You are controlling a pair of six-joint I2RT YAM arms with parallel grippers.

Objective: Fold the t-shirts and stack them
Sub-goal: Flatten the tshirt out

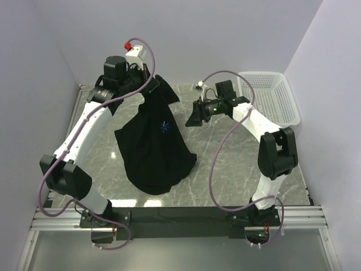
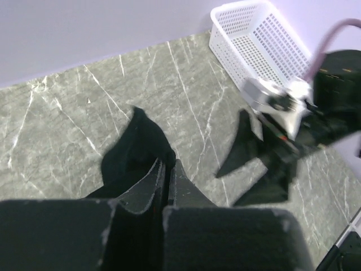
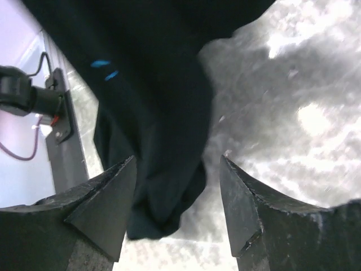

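Clutter is slight: a white basket (image 1: 274, 97) stands well right of the t-shirt (image 1: 153, 148), beyond the right gripper (image 1: 194, 116), whose jaws gape wide and empty just beside the cloth. The left gripper (image 2: 168, 170) pinches the t-shirt's top, so it hangs with its hem on the marble table (image 1: 231, 166). Bare marble lies right of the t-shirt.

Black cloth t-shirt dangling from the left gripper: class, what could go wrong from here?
1. The left gripper pinches the black cloth t-shirt at a single spot, so the floppy cloth might slip out.
2. The shirt hangs bunched, so the open right gripper beside it may catch several layers or miss the edge.
3. Its lower end pools on the grey marble table; dragging it could crumple it.
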